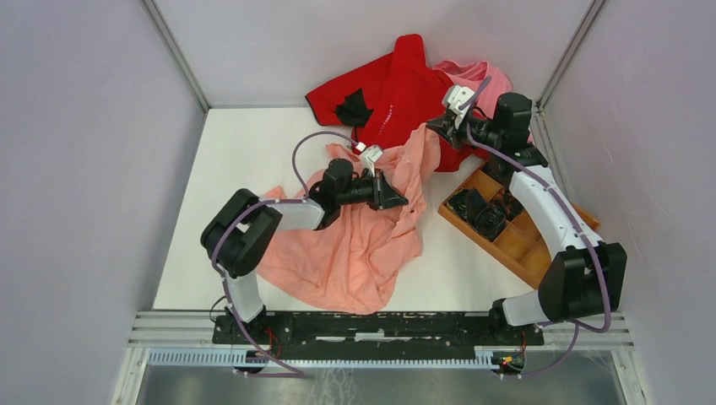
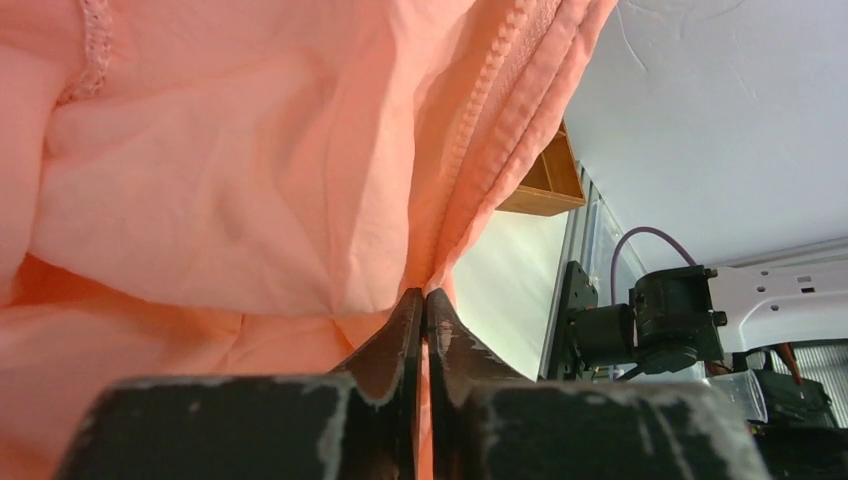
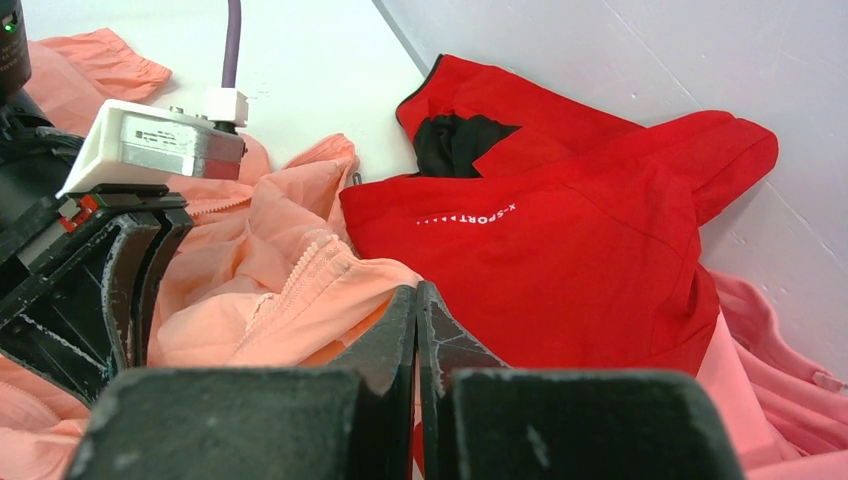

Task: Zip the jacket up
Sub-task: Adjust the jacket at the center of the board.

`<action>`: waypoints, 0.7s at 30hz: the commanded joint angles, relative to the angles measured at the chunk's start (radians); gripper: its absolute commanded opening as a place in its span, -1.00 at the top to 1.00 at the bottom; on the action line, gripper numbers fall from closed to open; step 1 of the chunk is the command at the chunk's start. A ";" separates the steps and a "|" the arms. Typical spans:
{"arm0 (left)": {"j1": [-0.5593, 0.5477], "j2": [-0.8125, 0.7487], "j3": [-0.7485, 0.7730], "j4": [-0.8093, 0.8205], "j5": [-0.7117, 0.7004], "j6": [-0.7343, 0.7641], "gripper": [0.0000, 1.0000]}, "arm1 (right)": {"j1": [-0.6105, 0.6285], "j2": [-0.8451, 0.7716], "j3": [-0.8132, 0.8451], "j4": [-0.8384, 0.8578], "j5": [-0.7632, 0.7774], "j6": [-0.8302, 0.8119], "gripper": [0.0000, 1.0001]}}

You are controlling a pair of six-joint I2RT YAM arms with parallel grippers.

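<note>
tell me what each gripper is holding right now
left gripper: closed, pinching the salmon-pink jacket
right gripper: closed, apparently gripping the salmon-pink jacket too

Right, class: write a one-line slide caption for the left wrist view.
Left gripper pinching the zipper edge of a thin, salmon-pink fabric jacket, with a compartmented wooden tray beyond.

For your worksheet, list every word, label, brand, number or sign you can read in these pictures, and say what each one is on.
"X-SPORT": small white lettering on the red garment, appearing upside down in the right wrist view; the tiny marks beside it are too small to read.
Top view: the same lettering is too small to read.
The jacket and the wooden tray show no readable text.
</note>
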 commanded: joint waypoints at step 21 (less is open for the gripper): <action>-0.124 -0.150 0.260 -0.487 -0.416 0.106 0.96 | -0.073 -0.227 -0.322 0.157 -0.132 0.320 -0.22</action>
